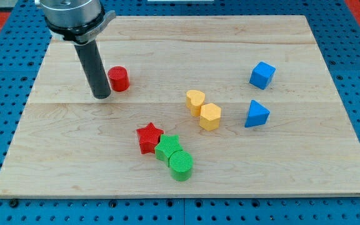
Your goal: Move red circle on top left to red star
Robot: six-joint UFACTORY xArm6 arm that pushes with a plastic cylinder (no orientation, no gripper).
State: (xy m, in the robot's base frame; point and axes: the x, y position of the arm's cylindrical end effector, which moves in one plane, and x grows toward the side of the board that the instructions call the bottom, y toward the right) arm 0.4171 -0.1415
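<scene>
The red circle (119, 79) stands on the wooden board (186, 175) in the upper left part. My tip (102, 97) rests on the board just to the view's left of the red circle and a little below it, close to it. The red star (149, 137) lies lower, near the board's middle, below and to the right of the red circle. It touches a green star (167, 148) at its lower right.
A green circle (181, 165) sits against the green star. A yellow heart (195, 100) and a yellow hexagon (210, 116) lie at the centre right. A blue cube (262, 75) and a blue triangle (256, 114) lie at the right.
</scene>
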